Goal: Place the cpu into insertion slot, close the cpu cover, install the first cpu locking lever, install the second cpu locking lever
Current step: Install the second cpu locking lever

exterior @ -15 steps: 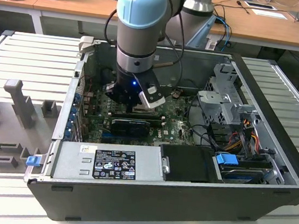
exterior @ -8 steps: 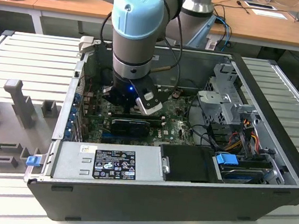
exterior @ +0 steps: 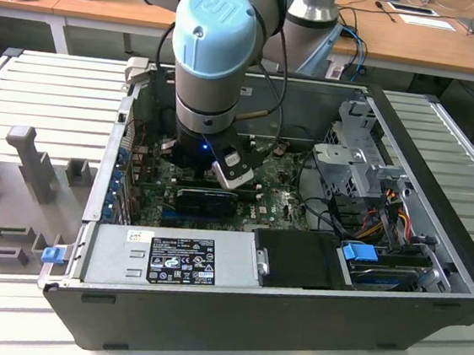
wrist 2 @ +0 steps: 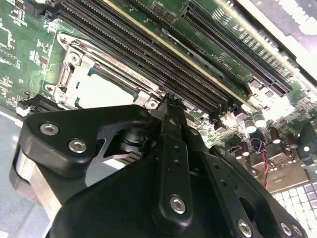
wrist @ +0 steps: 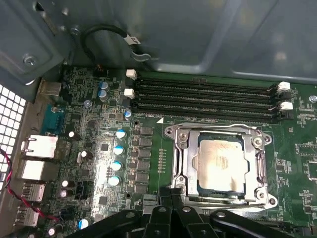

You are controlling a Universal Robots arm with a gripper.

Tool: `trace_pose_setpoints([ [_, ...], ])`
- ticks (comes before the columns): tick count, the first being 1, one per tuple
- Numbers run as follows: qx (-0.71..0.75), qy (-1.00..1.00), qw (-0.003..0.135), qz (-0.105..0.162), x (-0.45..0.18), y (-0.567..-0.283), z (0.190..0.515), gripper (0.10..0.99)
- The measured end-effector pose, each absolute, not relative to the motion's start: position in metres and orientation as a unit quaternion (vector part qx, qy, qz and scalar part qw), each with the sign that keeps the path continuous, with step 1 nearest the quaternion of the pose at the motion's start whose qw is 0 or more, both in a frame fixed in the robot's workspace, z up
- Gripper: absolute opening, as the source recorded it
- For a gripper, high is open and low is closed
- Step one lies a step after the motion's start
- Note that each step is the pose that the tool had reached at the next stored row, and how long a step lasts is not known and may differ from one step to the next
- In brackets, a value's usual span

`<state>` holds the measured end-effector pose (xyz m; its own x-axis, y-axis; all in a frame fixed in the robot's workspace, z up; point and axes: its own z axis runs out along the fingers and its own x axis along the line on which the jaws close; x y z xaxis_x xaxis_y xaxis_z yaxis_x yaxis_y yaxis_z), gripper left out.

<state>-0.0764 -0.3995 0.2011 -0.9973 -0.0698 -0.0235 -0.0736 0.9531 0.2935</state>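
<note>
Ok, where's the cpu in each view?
Exterior view: hidden behind the arm, which hangs over the board.
First wrist view: the cpu sits in its socket, next to the memory slots.
Second wrist view: cpu, beside the other bank of memory slots.
Shared landmark: the metal frame, running round the cpu in both wrist views.

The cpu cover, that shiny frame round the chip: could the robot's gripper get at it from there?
Probably yes. The gripper sits right at the edge of the cpu cover, which lies flat around the cpu, with nothing between them.
</note>
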Motion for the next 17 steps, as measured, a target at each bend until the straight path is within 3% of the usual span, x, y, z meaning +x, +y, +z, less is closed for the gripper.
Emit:
trace_pose_setpoints([
  [10, -0.036, 0.985, 0.007, 0.169, -0.077, -0.4, 0.194, 0.102],
  [17, -0.036, 0.985, 0.007, 0.169, -0.077, -0.4, 0.217, 0.102],
])
